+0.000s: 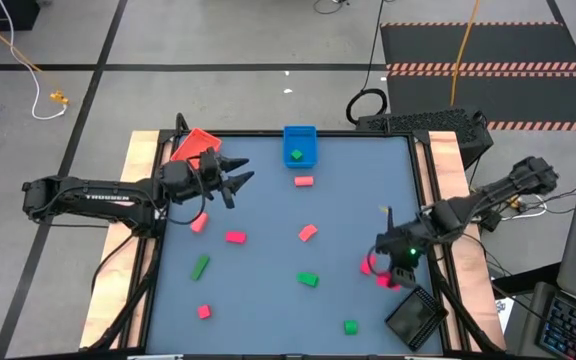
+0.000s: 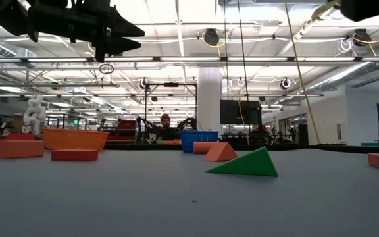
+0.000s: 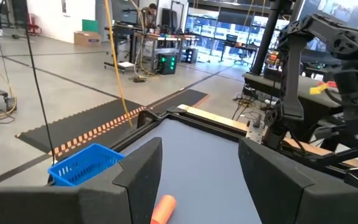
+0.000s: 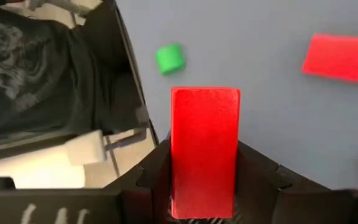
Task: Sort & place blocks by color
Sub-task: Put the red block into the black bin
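A red bar [image 4: 204, 149] is clamped upright between the two dark fingers of the right claw [image 4: 204, 180], as seen in the right wrist view; in the high view this claw [image 1: 388, 268] is found near the table's right edge, just beside the black tray [image 1: 415, 318] at the near right corner. Below the held bar, a small green block [image 4: 169, 58] and another red block [image 4: 344, 58] are seen lying on the blue-grey table [image 1: 268, 290].

The left claw [image 1: 233, 180] is held above the table's far left part, beside the red tray [image 1: 194, 146], with its fingers spread wide and nothing between them; past those fingers [image 3: 142, 177], the left wrist view shows the blue tray [image 3: 86, 163] and an orange-pink block [image 3: 164, 209] on the table.

The blue tray [image 1: 299, 145] is set at the middle of the far edge, and one green block [image 1: 296, 155] is lying inside it. The remaining blocks are scattered loose on the table: a pink one [image 1: 304, 181] just in front of the blue tray, pink ones [image 1: 235, 237] and [image 1: 308, 232] toward the middle, a green bar [image 1: 200, 266] and a pink cube [image 1: 204, 312] on the left, and green ones [image 1: 308, 279] and [image 1: 350, 326] nearer the front.
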`<state>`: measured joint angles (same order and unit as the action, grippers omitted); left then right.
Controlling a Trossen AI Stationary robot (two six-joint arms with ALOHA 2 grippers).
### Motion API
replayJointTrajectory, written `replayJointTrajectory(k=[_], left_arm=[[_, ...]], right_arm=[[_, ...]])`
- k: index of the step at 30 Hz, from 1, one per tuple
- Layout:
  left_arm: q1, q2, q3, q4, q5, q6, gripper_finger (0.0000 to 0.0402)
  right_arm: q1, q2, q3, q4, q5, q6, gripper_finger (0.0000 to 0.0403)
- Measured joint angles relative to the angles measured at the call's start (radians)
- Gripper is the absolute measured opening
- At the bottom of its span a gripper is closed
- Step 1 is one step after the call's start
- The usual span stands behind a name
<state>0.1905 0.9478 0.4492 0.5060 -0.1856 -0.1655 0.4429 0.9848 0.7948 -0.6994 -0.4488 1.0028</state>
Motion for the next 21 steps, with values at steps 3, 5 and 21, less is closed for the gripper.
replayJointTrajectory(k=[3,5,21], left_arm=[[0.0,0.0,0.0,0.0,0.0,0.002,0.0214],[0.0,0.0,0.0,0.0,0.0,0.002,0.0214],[0.0,0.0,0.001,0.029,0.0,0.005,0.0214]], right_arm=[[0.083,0.012,0.0,0.001,0.0,0.116,0.0126],[0.138,0.021,0.0,0.0,0.0,0.193,0.0126],[0.43,0.151,0.0,0.03,0.004,0.605,0.0128]])
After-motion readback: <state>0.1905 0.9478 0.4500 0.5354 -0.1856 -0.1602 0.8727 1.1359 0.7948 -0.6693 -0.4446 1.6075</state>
